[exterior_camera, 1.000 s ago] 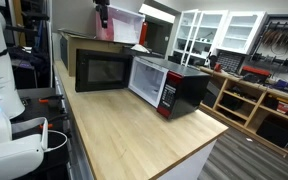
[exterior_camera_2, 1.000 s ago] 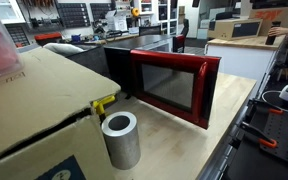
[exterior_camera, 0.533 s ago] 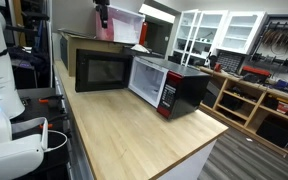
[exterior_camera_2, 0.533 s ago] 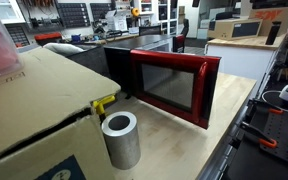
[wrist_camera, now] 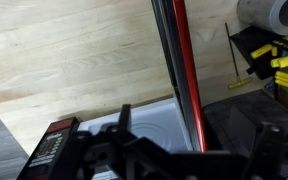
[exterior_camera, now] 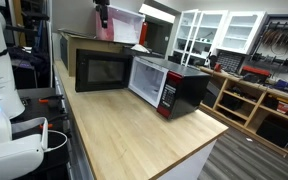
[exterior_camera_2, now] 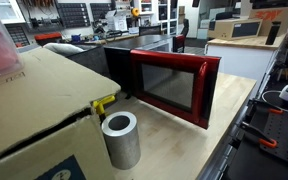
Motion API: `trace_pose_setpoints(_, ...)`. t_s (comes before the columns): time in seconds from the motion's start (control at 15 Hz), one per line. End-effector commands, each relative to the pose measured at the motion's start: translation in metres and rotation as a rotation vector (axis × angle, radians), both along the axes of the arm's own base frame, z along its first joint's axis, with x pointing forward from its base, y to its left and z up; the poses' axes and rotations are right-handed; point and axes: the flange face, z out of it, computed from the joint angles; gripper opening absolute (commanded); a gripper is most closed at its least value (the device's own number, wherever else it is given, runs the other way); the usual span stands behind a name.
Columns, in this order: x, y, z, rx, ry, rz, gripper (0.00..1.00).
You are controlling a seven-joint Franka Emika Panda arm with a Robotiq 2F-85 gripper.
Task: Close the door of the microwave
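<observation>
The microwave [exterior_camera: 174,88] stands on the wooden counter with its black casing and red button panel end facing the room. Its door [exterior_camera: 102,70] stands swung open, black inner face showing. The door's glossy red outer face with dark window shows in an exterior view [exterior_camera_2: 174,85]. In the wrist view I look down on the door's red top edge [wrist_camera: 184,70], the light interior [wrist_camera: 149,120] and the button panel [wrist_camera: 49,150]. My gripper [wrist_camera: 194,145] is open, its dark fingers either side of the door's edge, above it. It hangs high over the door [exterior_camera: 102,15].
A brown cardboard box [exterior_camera_2: 34,110] stands behind the open door, with a grey roll [exterior_camera_2: 121,138] and a yellow tool [exterior_camera_2: 104,103] beside it. The wooden counter [exterior_camera: 124,130] ends at a front edge. White shelves [exterior_camera: 219,30] stand beyond.
</observation>
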Motion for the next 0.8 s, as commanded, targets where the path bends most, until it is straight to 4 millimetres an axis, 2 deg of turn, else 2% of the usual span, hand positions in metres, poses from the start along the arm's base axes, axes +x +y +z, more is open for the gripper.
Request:
trace_pose_setpoints(0.0, -0.003, 0.009, -0.002, -0.001, -0.004, 0.004, 1.00)
trace_pose_setpoints(0.2, -0.036, 0.073, -0.010, 0.009, -0.027, -0.009, 1.00)
trace_pose_setpoints(0.47, -0.092, 0.167, -0.020, 0.049, -0.037, -0.093, 1.00)
trace_pose_setpoints(0.6, -0.120, 0.198, -0.031, 0.065, -0.036, -0.152, 1.00)
trace_pose_setpoints(0.73, -0.141, 0.213, -0.046, 0.067, -0.042, -0.246, 1.00)
